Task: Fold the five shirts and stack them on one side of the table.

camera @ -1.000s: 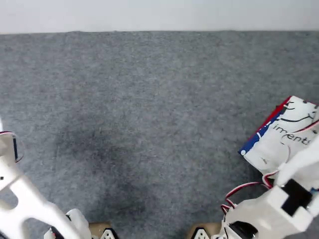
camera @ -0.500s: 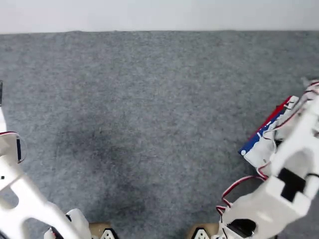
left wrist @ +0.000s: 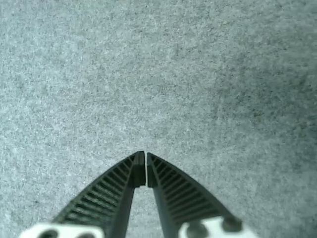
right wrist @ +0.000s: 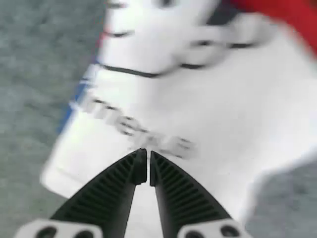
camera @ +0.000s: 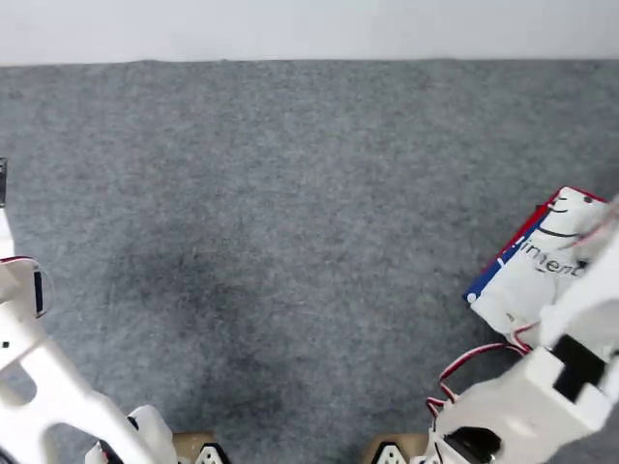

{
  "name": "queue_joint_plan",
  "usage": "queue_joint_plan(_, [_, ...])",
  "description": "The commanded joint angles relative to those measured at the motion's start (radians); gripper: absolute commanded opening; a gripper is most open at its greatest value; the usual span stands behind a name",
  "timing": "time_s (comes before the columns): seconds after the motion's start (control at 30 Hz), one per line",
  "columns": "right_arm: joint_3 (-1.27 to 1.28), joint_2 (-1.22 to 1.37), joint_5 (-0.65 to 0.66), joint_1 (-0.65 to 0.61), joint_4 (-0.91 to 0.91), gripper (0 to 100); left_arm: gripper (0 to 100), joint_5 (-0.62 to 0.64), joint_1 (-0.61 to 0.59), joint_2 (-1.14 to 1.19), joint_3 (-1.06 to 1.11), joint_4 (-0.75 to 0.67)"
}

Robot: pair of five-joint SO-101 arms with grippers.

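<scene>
Over the folded shirts (right wrist: 208,99), right claw (right wrist: 147,167), tips together, empty.

the counter (camera: 290,174) is covered across its width by mottled grey, felt-like cloth. a pale, plain wall (camera: 309,29) is seen along its far edge. a soft, darker shadow (camera: 193,290) is cast on the cloth nearer the front.
</scene>
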Motion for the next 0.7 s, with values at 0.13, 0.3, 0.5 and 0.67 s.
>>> queue_joint_plan(0.13, [0.057,0.122,0.123,0.094,-0.165,0.9,1,-0.005,0.006,-0.029,-0.015,0.011])
queue_joint_plan(0.3, [-0.032,0.153,0.121,0.09,-0.108,0.9,1,-0.003,0.006,-0.031,-0.015,0.012])
queue_joint_plan(0.5, [-0.178,0.022,0.121,0.058,0.087,0.9,1,-0.002,0.077,-0.184,-0.031,0.038])
queue_joint_plan(0.67, [-0.178,-0.104,0.121,-0.005,0.122,0.9,2,0.046,0.229,-0.413,-0.022,0.035])
